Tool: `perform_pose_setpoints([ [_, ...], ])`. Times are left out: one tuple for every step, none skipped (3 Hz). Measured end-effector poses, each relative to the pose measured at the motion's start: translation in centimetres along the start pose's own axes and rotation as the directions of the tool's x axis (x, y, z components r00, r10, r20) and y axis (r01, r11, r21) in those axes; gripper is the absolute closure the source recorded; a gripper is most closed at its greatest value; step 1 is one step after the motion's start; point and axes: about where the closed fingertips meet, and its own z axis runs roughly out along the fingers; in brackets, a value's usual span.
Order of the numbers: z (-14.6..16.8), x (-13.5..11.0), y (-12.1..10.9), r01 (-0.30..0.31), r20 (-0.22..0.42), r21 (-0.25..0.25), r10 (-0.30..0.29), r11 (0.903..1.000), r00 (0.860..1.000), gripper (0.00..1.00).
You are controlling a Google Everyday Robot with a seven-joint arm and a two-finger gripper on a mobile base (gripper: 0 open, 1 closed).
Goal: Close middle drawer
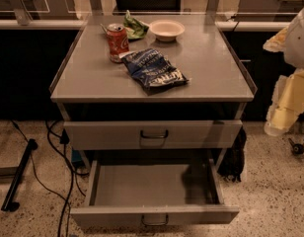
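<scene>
The middle drawer is pulled far out at the bottom of the view. Its low grey front carries a small dark loop handle, and its plain grey tray is bare. Above it sits a taller grey drawer front with a bigger handle. My arm hangs at the right edge, and its gripper is right of the cabinet, well above the height of the upper front and apart from both drawers.
On the cabinet top lie a red soda can, a blue chip bag, a green bag and a white bowl. Black cables and a stand foot lie on the floor at left.
</scene>
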Motion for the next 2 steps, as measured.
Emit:
perform_pose_setpoints([
  [0.00,0.00,0.00,0.000,0.000,0.000,0.000,1.0000,1.000,0.01],
  [0.01,0.00,0.01,0.000,0.000,0.000,0.000,1.0000,1.000,0.24],
])
